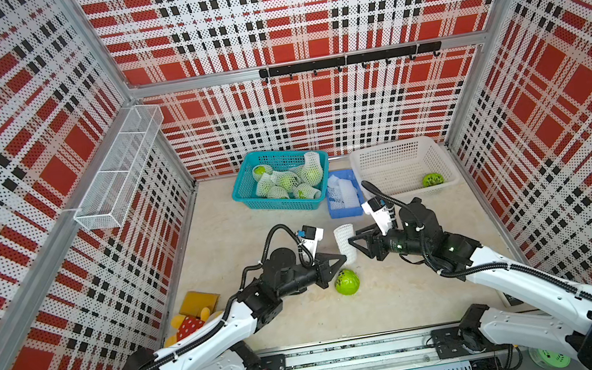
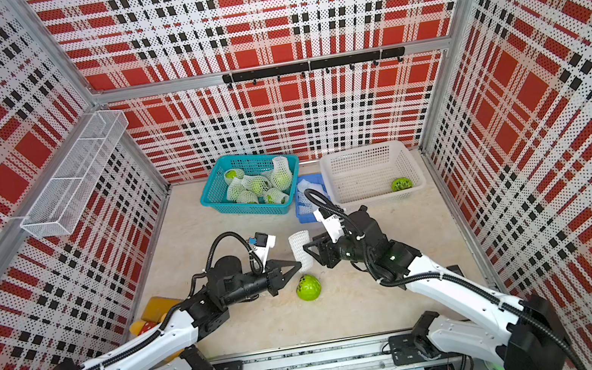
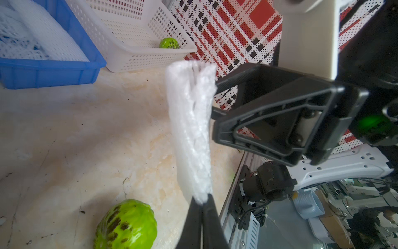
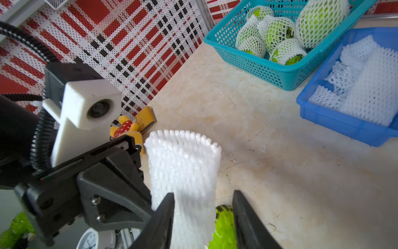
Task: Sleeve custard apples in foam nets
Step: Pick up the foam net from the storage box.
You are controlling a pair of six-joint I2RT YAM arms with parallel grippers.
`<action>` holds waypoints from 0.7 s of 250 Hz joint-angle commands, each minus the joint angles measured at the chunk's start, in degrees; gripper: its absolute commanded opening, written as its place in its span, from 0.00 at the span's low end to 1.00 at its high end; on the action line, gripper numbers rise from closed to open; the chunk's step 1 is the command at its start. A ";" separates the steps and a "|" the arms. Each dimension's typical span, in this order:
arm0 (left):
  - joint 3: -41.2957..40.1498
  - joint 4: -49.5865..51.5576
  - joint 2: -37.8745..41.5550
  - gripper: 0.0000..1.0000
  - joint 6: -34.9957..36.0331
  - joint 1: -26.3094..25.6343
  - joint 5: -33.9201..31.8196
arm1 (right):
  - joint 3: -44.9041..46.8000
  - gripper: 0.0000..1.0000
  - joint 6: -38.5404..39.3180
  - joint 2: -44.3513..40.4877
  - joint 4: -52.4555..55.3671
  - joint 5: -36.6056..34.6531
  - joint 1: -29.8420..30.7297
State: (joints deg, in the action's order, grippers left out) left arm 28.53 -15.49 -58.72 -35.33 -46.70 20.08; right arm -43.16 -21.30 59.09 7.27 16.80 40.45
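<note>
One custard apple [image 4: 224, 228] half-hidden, foam net [image 4: 183, 172] blurred

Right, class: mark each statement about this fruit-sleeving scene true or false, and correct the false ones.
1. The left gripper is shut on the foam net. True.
2. The white basket holds three fruits. False: a lone custard apple lies in it.
3. The teal basket holds sleeved custard apples. True.
4. The custard apple on the table is already sleeved. False: it is bare.
5. The right gripper is clamped shut. False: its jaws stand apart, either side of the net.
</note>
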 commanded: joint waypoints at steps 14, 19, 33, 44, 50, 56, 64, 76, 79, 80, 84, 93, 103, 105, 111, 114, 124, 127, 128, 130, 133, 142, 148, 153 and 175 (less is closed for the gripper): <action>-1.63 2.60 2.78 0.00 2.93 0.89 -1.88 | -1.55 0.60 2.70 -5.46 3.58 -4.62 -0.06; -1.70 3.01 3.20 0.00 3.43 1.00 -1.96 | -1.78 0.61 3.06 -6.12 4.51 -4.87 -0.22; -1.64 4.32 4.46 0.00 4.91 1.42 -1.96 | -2.00 0.61 4.00 -7.80 6.81 -4.93 -0.79; -1.55 5.15 5.40 0.00 6.56 1.64 -1.59 | -1.96 0.61 4.41 -8.99 8.33 -4.40 -1.49; -1.40 5.55 5.94 0.00 7.52 1.69 -1.12 | -1.79 0.60 4.59 -9.45 9.04 -3.52 -2.02; -1.21 6.25 6.44 0.00 8.61 1.86 -0.94 | -1.58 0.60 4.80 -9.85 9.49 -2.14 -2.83; -0.95 7.20 7.04 0.00 10.01 1.96 -0.74 | -1.26 0.60 5.02 -10.28 10.14 0.33 -3.66; -0.56 8.37 7.77 0.00 12.30 2.02 -0.19 | -0.51 0.58 5.22 -10.46 10.25 5.36 -5.23; -0.48 8.70 7.94 0.00 12.90 2.07 -0.02 | -0.22 0.58 5.45 -10.44 10.08 6.90 -5.61; -0.49 8.79 8.02 0.00 13.08 2.06 0.01 | -0.11 0.58 5.46 -10.42 10.02 7.44 -5.71; -0.41 9.16 8.21 0.00 13.80 2.10 0.32 | 0.16 0.58 5.64 -10.40 9.69 9.52 -6.18; -0.27 9.63 8.56 0.00 15.66 2.27 1.31 | 0.80 0.58 6.20 -10.18 9.10 13.37 -6.84; -0.19 10.40 8.96 0.00 17.88 2.30 2.17 | 1.59 0.57 7.21 -9.83 8.00 17.16 -6.96; -0.18 10.52 9.03 0.00 18.31 2.27 2.36 | 1.76 0.57 7.50 -9.84 7.71 18.06 -7.00; -0.25 10.91 9.37 0.00 19.54 2.30 2.77 | 2.31 0.57 8.45 -9.69 6.87 20.40 -6.99; -0.35 11.18 9.48 0.00 20.54 2.26 3.05 | 2.50 0.57 8.69 -9.62 6.43 21.32 -6.96; -0.69 11.51 10.13 0.00 23.10 2.31 3.57 | 3.34 0.58 9.61 -9.27 4.88 23.39 -6.96; -0.82 11.59 10.38 0.00 23.64 2.30 3.42 | 3.61 0.58 9.95 -9.15 4.48 23.82 -6.96; -0.88 11.61 10.42 0.00 23.77 2.31 3.41 | 3.69 0.58 10.09 -9.16 4.32 23.95 -6.96; -0.94 11.62 10.59 0.00 24.09 2.31 3.37 | 3.87 0.59 10.23 -9.12 4.00 24.17 -6.98; -1.10 11.62 10.76 0.00 24.50 2.27 3.26 | 4.23 0.59 10.52 -9.09 3.47 24.47 -6.99; -1.61 11.71 11.46 0.00 25.80 2.27 2.69 | 5.10 0.59 11.06 -8.84 1.96 24.80 -7.03; -1.92 11.62 11.90 0.00 26.65 2.27 2.51 | 5.55 0.59 11.87 -8.65 1.12 24.92 -7.00; -2.21 11.63 12.24 0.00 27.27 2.23 2.43 | 5.93 0.59 12.56 -8.51 0.47 24.86 -6.93; -2.91 11.44 13.24 0.00 29.84 1.61 1.90 | 7.33 0.58 16.08 -7.93 -2.49 26.08 -6.70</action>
State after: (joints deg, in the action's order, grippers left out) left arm 26.79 -4.67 -47.20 -12.40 -44.71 22.04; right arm -37.56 -11.64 50.57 12.12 37.32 33.52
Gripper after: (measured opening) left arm 0.048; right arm 0.577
